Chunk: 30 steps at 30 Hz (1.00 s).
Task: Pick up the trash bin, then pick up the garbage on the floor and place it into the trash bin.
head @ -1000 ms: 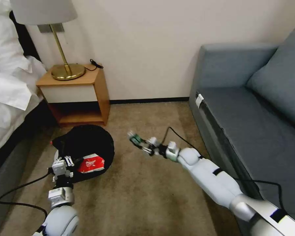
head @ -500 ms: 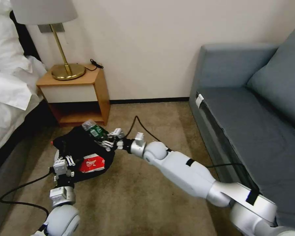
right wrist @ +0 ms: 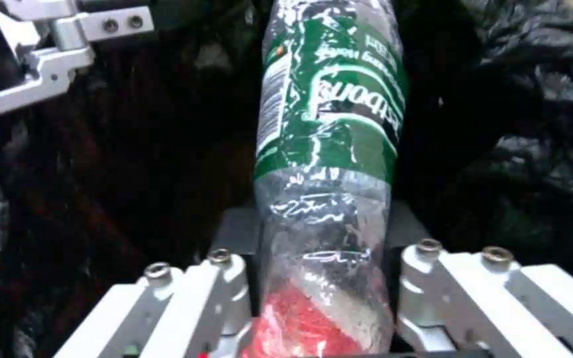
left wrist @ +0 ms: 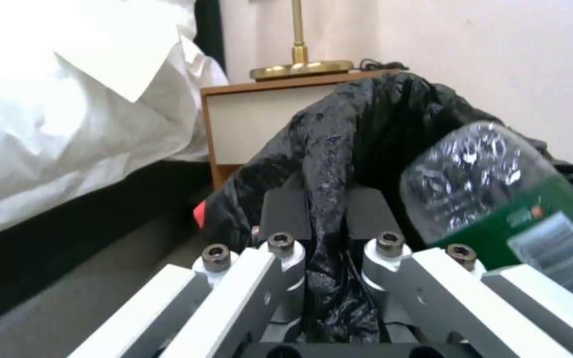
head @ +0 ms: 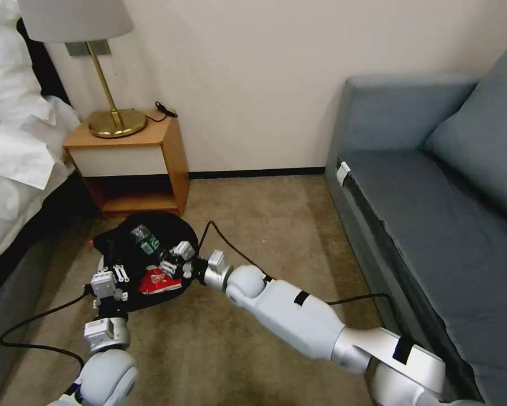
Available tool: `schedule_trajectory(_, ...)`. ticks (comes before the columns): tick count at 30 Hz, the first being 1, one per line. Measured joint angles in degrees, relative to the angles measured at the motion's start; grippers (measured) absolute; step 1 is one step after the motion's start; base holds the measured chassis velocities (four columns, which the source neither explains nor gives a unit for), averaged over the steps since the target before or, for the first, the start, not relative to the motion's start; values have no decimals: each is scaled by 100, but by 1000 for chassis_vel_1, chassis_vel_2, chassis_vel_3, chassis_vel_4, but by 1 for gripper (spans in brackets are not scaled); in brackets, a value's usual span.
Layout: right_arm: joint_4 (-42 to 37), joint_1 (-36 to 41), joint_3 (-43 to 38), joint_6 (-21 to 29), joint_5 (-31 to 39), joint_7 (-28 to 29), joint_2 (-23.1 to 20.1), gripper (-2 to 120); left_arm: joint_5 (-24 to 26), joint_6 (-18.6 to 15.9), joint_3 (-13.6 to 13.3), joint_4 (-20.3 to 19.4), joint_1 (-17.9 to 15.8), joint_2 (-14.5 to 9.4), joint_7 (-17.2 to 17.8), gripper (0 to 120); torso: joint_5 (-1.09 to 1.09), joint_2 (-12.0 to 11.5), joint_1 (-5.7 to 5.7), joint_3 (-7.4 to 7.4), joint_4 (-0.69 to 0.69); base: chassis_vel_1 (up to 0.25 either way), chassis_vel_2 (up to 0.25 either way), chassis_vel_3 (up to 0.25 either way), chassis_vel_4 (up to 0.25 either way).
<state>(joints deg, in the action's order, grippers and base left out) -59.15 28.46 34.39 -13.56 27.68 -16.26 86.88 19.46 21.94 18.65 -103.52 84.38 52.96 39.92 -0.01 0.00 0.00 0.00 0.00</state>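
The trash bin (head: pixel 118 243), lined with a crinkly black bag (left wrist: pixel 379 114), sits low over the carpet in front of the nightstand. My left gripper (head: pixel 111 272) is shut on the near rim, with bag pinched between its fingers (left wrist: pixel 286 219). My right gripper (head: pixel 172 259) reaches over the bin's mouth, shut on the clear bottle with a green label (head: pixel 145 239) (right wrist: pixel 326 129) (left wrist: pixel 492 189). The bottle points into the bag. A crumpled red-white carton (head: pixel 160 280) lies inside the bin, below the right gripper.
A wooden nightstand (head: pixel 135 152) with a brass lamp (head: pixel 109 121) stands just behind the bin. The bed (head: pixel 10 163) is at the left and a grey sofa (head: pixel 433 197) at the right. Open carpet (head: pixel 276 214) lies between them. Arm cables trail across the floor.
My right arm has swung left with the bottle, from above the open carpet to over the bin's mouth, and has risen a little. The left gripper has kept its hold on the rim.
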Motion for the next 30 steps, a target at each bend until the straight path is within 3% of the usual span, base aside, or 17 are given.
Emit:
schedule_trajectory(10,-59,-53,4,-13,-122,79,-55,64,-16,7,-18,-17,20,53,-7,6,0,0,0,0,0,0,0,0,0)
schedule_trajectory(17,-37,-41,-102,-49,-242,145,-36,93,-66,44,-19,35,69,141,-28,6,1,0,0,0,0,0,0,0,0)
schedule_trajectory(23,-137,-1,-230,-122,-304,198,-69,100,-26,52,-23,62,46,204,-29,6,1,0,0,0,0,0,0,0,0)
schedule_trajectory(30,-1311,109,-1028,-145,-225,704,-553,100,594,-9,103,-111,-68,410,6,6,2,0,0,0,0,0,0,0,0)
